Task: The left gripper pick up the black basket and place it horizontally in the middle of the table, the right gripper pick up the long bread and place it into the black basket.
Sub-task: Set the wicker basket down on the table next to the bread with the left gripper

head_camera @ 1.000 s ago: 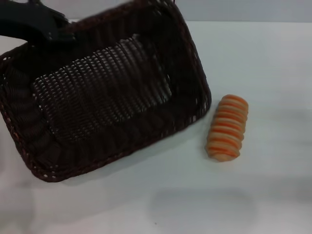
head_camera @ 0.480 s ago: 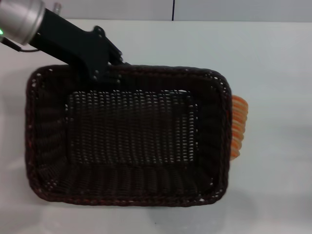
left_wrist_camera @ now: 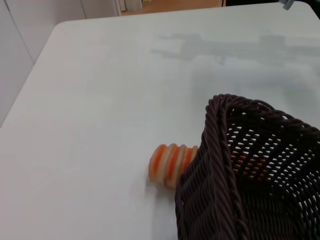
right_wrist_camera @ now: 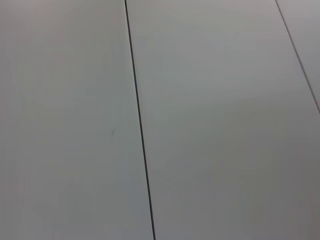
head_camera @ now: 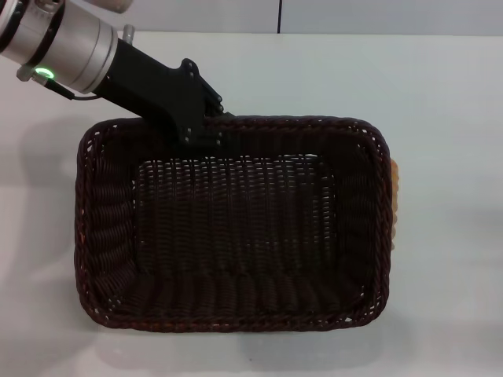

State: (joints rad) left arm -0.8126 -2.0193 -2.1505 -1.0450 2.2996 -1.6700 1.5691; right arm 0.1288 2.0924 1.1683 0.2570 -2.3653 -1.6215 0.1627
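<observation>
The black basket (head_camera: 236, 224) lies level and lengthwise across the middle of the white table (head_camera: 440, 94) in the head view. My left gripper (head_camera: 206, 133), black on a silver-grey arm with a green light, is shut on the basket's far rim near its left half. The long bread (head_camera: 395, 188) is almost hidden behind the basket's right side; only a thin orange sliver shows. In the left wrist view the bread (left_wrist_camera: 172, 164) lies on the table against the basket's outer wall (left_wrist_camera: 210, 200). My right gripper is out of view.
The table's far edge meets a pale wall with a dark vertical seam (head_camera: 279, 16). The right wrist view shows only pale panels with a dark seam (right_wrist_camera: 140, 125). Bare tabletop lies right of the basket (head_camera: 448, 236).
The basket has swung from tilted to level and shifted right, covering most of the bread. My left arm has come further into view, holding the far rim.
</observation>
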